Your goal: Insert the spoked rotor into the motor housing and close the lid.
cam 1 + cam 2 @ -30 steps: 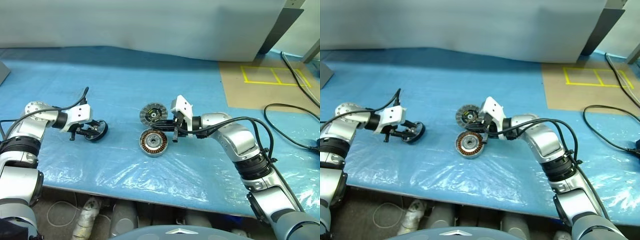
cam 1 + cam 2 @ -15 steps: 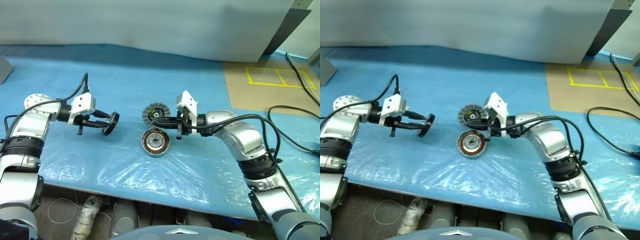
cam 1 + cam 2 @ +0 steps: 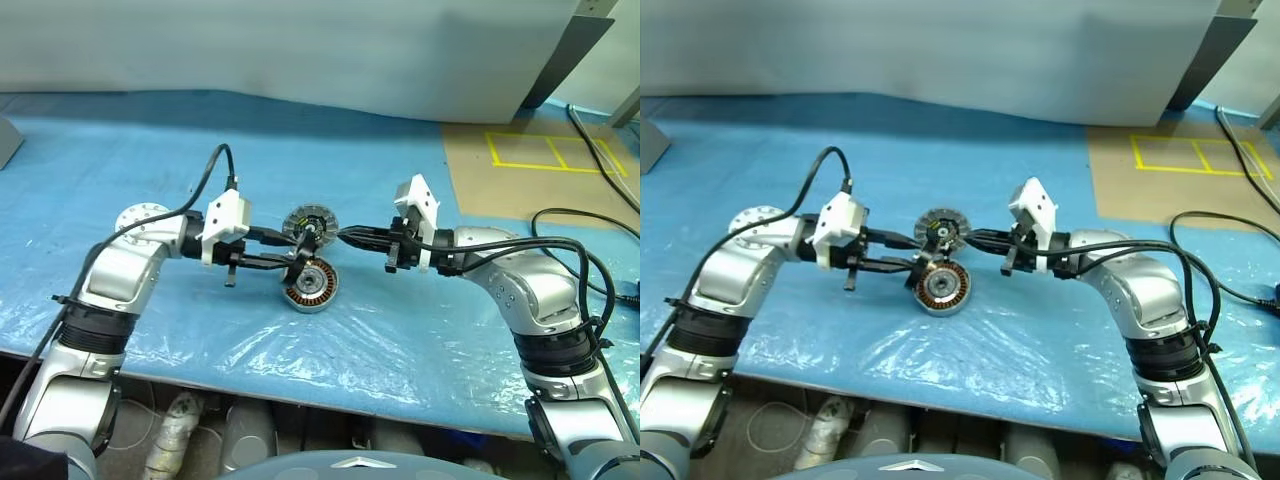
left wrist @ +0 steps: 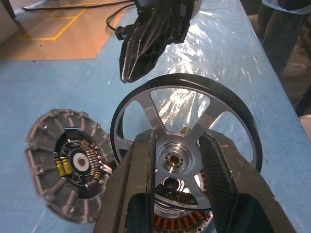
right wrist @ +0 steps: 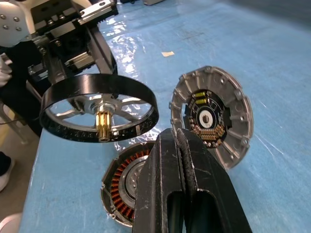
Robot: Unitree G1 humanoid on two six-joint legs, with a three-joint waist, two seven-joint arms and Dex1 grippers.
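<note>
The spoked rotor (image 4: 156,110), a black ring with silver spokes and a brass shaft, hangs just above the motor housing (image 3: 312,288), whose copper windings face up on the blue sheet. My left gripper (image 3: 300,256) is shut on the rotor's hub, one finger (image 4: 138,179) on each side. The lid (image 3: 308,222), a grey finned disc with a circuit board inside, leans just behind the housing. My right gripper (image 3: 345,237) is shut and empty, pointing at the rotor from the right, a short gap away. The right wrist view shows the rotor (image 5: 97,83), lid (image 5: 211,119) and housing (image 5: 121,187).
A blue plastic sheet (image 3: 150,150) covers the table. Black cables (image 3: 580,215) lie at the right end near a brown part of the table top with yellow tape (image 3: 540,150). A pale backdrop runs along the far side. The table's front edge is well in front of the housing.
My left arm has carried the rotor from the left part of the table rightward to above the housing. My right gripper has drawn back to the right, away from the housing and lid.
</note>
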